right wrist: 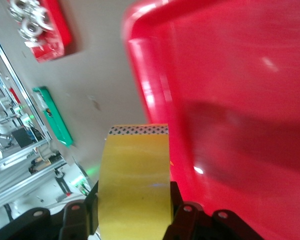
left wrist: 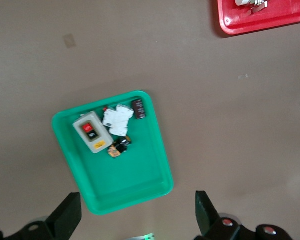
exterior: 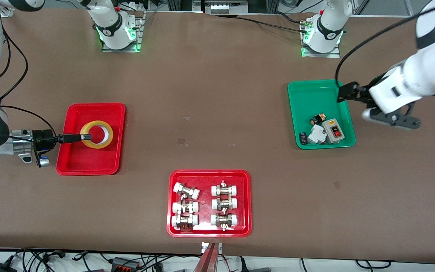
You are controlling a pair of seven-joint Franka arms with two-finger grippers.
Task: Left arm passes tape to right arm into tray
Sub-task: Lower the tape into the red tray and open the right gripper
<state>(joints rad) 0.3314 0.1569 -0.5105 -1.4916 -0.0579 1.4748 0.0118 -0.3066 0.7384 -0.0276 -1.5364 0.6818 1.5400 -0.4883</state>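
Gripping the tape (exterior: 97, 135) over the tray (exterior: 91, 165), right pincer (exterior: 82, 137), left pincer (exterior: 341, 93) spread wide

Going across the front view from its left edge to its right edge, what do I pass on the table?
Right gripper shut on the tape over the plain red tray → red tray of fittings → green tray → left gripper, open.

Brown matte surface (exterior: 217, 113), evenly lit. Cables (exterior: 127, 262) along its camera-side edge; metal framing (exterior: 221, 5) along its robot-base edge.
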